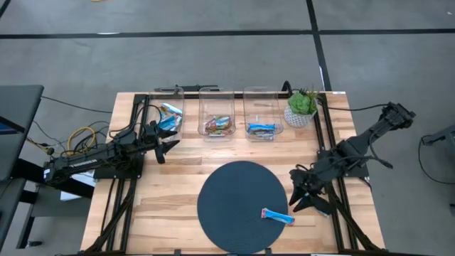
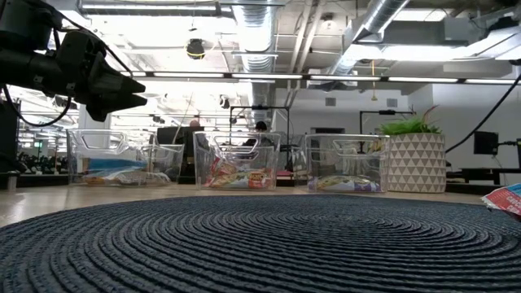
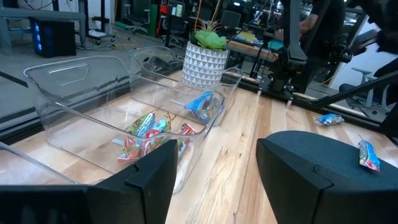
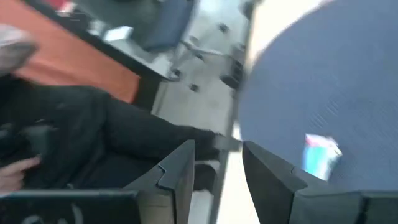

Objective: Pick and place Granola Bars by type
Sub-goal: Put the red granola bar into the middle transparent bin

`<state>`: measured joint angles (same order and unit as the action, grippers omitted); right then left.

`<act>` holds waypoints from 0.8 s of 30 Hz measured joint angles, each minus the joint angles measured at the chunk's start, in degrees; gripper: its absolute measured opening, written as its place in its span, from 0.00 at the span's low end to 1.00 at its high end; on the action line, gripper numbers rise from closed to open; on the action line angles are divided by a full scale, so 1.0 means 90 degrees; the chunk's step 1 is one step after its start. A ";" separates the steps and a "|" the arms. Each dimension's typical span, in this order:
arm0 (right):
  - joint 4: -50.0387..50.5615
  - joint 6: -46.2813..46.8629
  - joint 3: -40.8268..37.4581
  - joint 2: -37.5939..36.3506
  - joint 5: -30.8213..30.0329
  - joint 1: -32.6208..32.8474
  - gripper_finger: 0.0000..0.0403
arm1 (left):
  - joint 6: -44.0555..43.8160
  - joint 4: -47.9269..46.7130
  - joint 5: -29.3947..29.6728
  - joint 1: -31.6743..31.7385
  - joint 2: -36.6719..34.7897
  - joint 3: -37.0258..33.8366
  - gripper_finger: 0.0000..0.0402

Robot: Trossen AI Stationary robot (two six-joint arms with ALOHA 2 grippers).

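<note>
left pincer [image 1: 168, 144]: jaws apart, empty, above the desk [image 1: 170, 188] beside the left bin [image 1: 167, 114] | right pincer [image 1: 297, 193]: jaws apart, empty, at the mat's [image 1: 234, 203] right edge | blue granola bar [image 1: 278, 216]: on mat | other bars: in three bins, and one on desk right of mat

One blue-wrapped granola bar [image 1: 277, 216] lies flat on the round dark mat, toward the counter's front right corner. Along the counter's back edge, more bars sit in three clear bins: blue bars [image 1: 170, 114] in the left bin, multicoloured red-and-green bars [image 1: 217, 126] heaped in the middle bin, and blue bars [image 1: 261, 129] in the right bin.
</note>
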<state>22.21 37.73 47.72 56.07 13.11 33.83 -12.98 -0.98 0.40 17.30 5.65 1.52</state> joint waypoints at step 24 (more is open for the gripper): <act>0.0758 0.1038 0.0001 0.2932 -0.0859 0.0200 0.32 | -0.0005 0.0010 0.0000 -0.0002 -0.0002 0.0000 0.53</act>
<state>29.03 47.07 47.73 82.46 5.38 35.63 -13.03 -0.89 0.40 17.28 5.63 1.52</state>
